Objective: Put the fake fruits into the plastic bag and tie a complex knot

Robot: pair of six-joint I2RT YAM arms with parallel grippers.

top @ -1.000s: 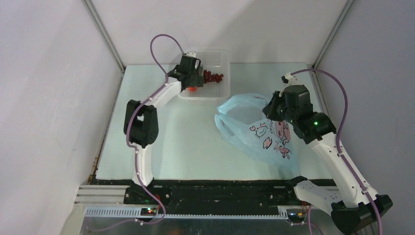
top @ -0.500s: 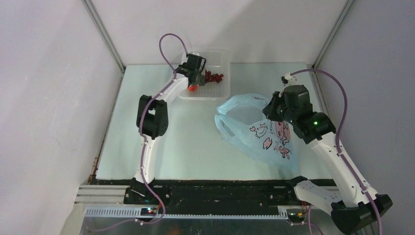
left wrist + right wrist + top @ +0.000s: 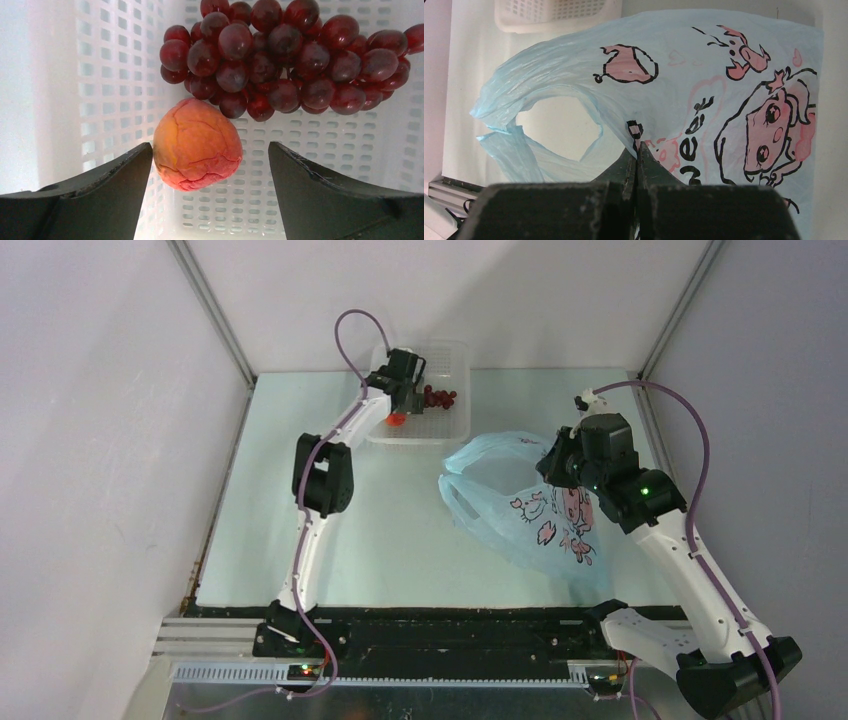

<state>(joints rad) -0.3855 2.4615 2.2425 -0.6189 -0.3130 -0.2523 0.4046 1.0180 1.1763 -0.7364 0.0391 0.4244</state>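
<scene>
An orange-peach fruit (image 3: 197, 144) and a bunch of dark-red grapes (image 3: 285, 60) lie in the white perforated basket (image 3: 115, 100) at the back of the table (image 3: 400, 540). My left gripper (image 3: 210, 170) is open, its jaws on either side of the peach fruit, the left one close to it. In the top view the gripper (image 3: 398, 400) is over the basket (image 3: 455, 425), next to the grapes (image 3: 437, 397). My right gripper (image 3: 637, 150) is shut on the rim of the light-blue plastic bag (image 3: 704, 85), whose mouth gapes to the left (image 3: 480, 465). No knot is in view.
The bag (image 3: 545, 530) lies on the right half of the pale table, just in front of the basket. White walls close in the back and both sides.
My left arm has stretched farther back and right, bringing its gripper deeper over the basket toward the grapes. The right arm and bag have not moved.
</scene>
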